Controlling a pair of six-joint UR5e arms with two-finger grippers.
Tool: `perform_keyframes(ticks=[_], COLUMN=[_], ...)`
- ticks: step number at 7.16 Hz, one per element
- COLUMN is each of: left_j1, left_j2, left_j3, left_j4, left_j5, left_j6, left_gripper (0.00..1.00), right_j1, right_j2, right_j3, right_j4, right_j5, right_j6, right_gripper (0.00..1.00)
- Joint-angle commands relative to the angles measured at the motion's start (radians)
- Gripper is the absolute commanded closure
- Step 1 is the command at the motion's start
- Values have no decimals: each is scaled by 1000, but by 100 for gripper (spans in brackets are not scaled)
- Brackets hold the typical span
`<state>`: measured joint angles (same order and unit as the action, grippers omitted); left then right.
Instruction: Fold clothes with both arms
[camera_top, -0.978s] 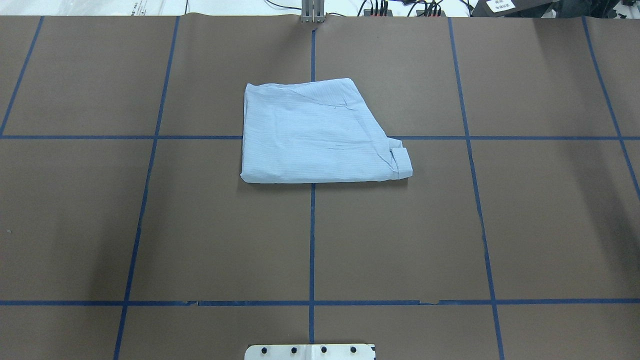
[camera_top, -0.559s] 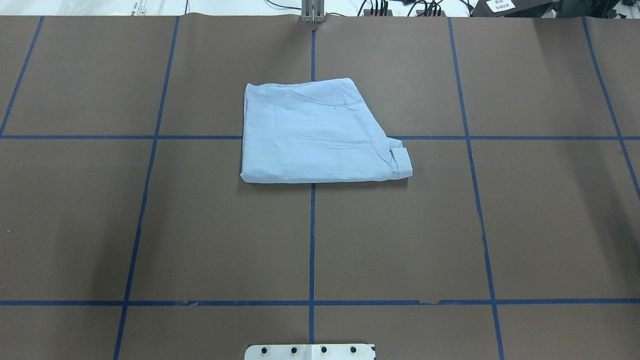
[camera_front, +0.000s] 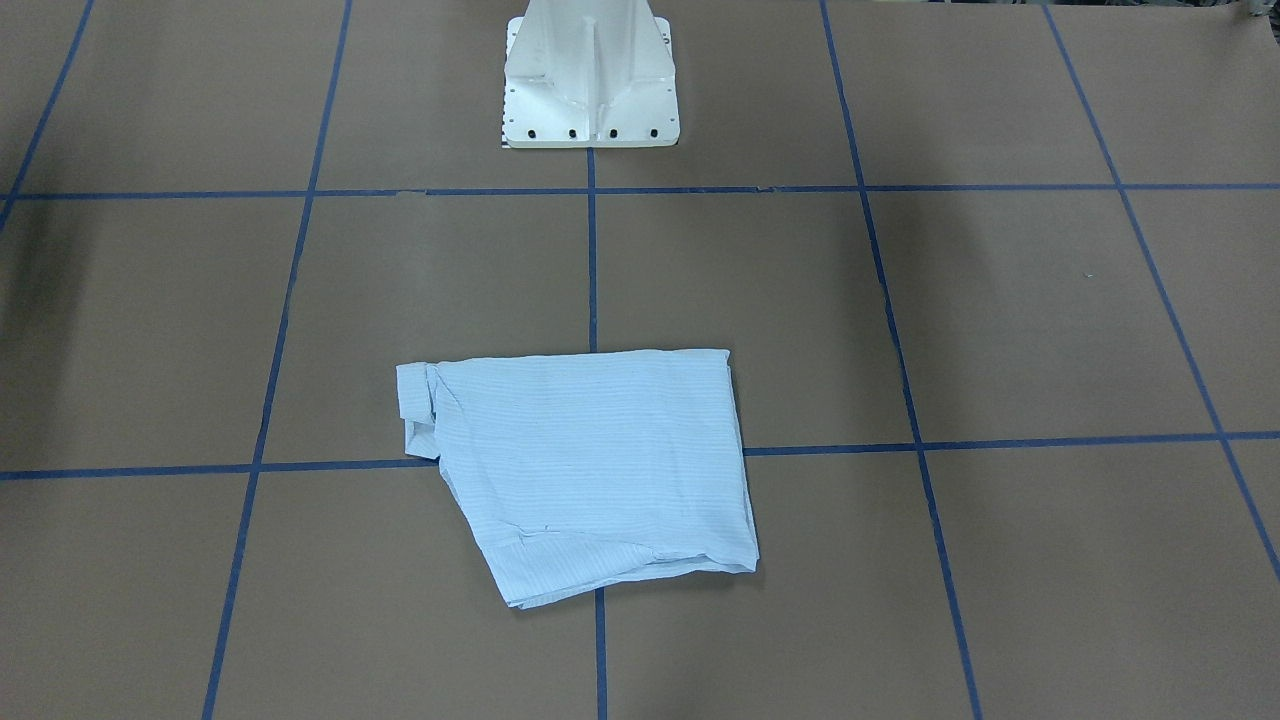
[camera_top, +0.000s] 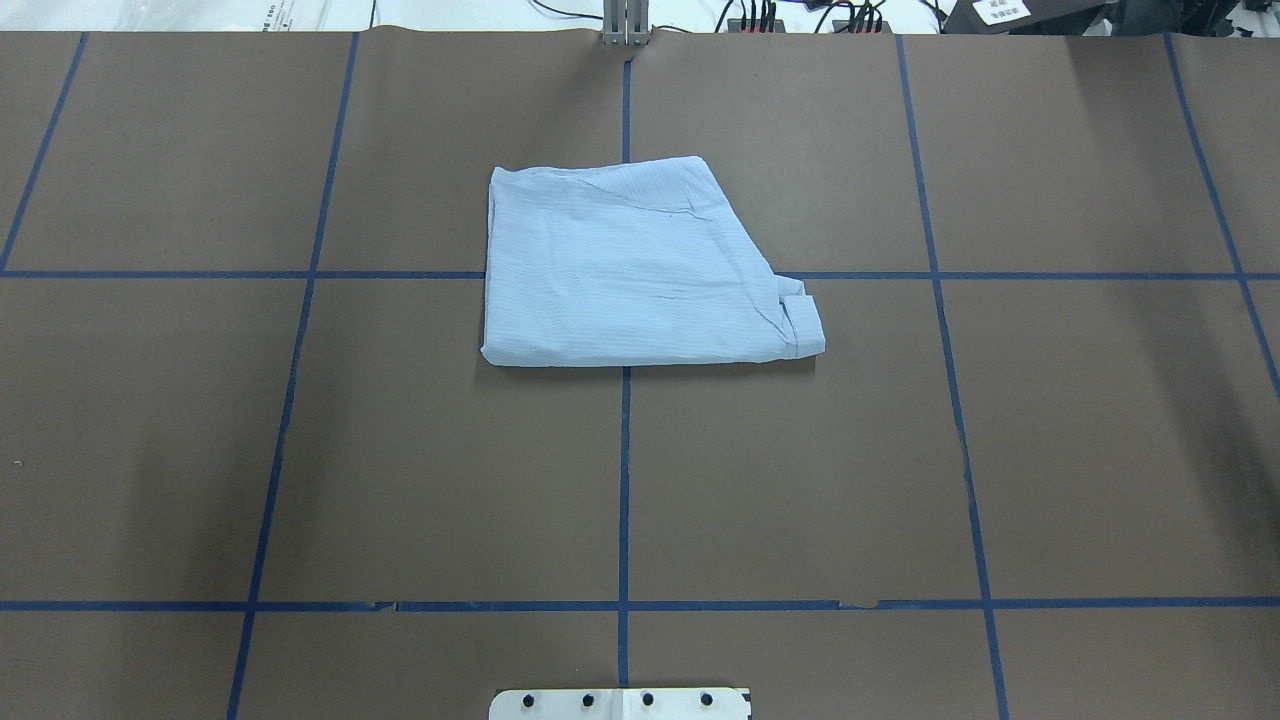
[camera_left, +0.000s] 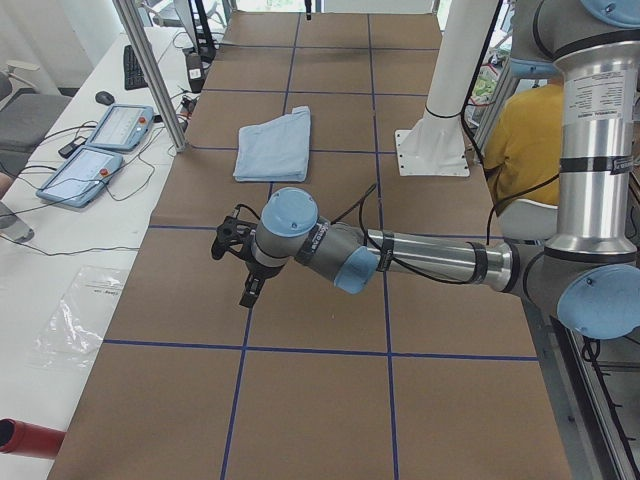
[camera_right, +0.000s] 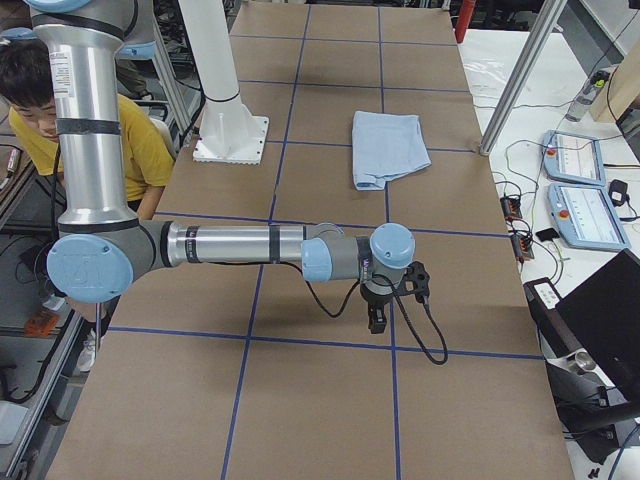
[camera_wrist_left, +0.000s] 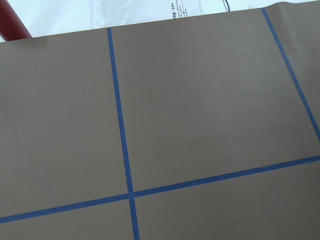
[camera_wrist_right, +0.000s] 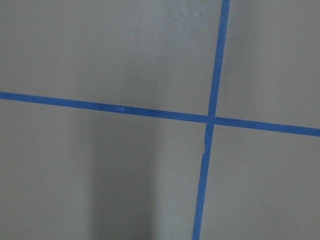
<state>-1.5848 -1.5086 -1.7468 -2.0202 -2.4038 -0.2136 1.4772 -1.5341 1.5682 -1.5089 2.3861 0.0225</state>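
The clothes are one light blue, finely striped shirt (camera_top: 640, 270), folded into a flat packet on the brown table around the centre tape line; it also shows in the front view (camera_front: 590, 460) and both side views (camera_left: 272, 145) (camera_right: 385, 148). Neither arm reaches it. My left gripper (camera_left: 240, 270) hangs over bare table far from the shirt, toward the table's left end. My right gripper (camera_right: 380, 315) hangs over bare table toward the right end. Both are wide open. The right wrist view shows only brown paper and blue tape; the left also shows a red object and a white printed sheet beyond the table edge.
The white pedestal base (camera_front: 590, 80) stands at the robot's edge of the table. Teach pendants (camera_left: 100, 150) (camera_right: 575, 180) and cables lie on the side bench beyond a metal post (camera_left: 155, 75). A person in yellow (camera_right: 140, 140) sits behind the robot.
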Motion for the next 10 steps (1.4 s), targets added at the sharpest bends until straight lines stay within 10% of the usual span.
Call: perform_keyframes(ticks=[1,10], left_j1=[0,16], left_j2=[1,-4], left_j3=[-3,-14], left_j4=[0,2], left_j5=[-3,-3], left_j6=[-1,0], left_gripper=[0,0], right_j1=[0,-2], right_j2=[14,14], right_j3=[-11,-22], right_j4=[1,1], right_j5=[2,16], right_j6=[-1,-3], right_gripper=[0,0])
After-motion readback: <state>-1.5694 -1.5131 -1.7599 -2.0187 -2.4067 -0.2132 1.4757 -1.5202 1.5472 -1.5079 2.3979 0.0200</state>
